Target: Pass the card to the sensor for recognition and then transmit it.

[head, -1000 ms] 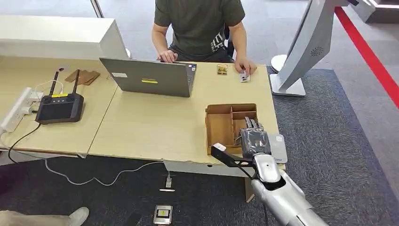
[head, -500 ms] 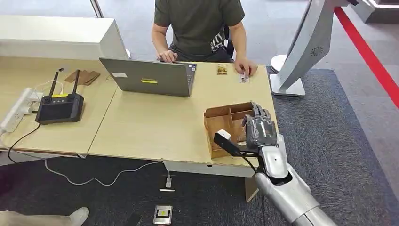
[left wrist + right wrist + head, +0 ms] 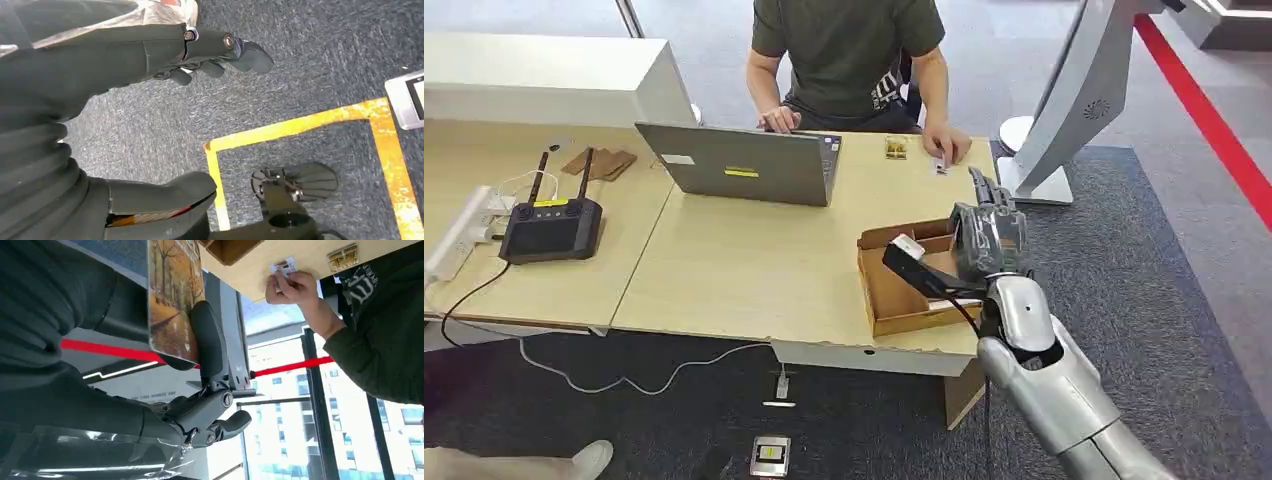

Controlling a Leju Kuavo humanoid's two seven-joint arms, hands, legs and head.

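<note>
My right hand is raised over the far right part of the brown cardboard tray, its back toward me. In the right wrist view it pinches a card printed with autumn trees between the thumb and fingers. Across the table a person sits with one hand on a small white card. A gold card lies beside it. My left hand hangs over grey carpet, fingers apart, holding nothing.
A grey laptop stands mid-table, and a black controller with antennas and a power strip lie at the left. A white stand rises off the table's right end. Cables trail under the front edge.
My right hand has lifted from the table's front right edge and moved up and away toward the person, carrying the card above the tray.
</note>
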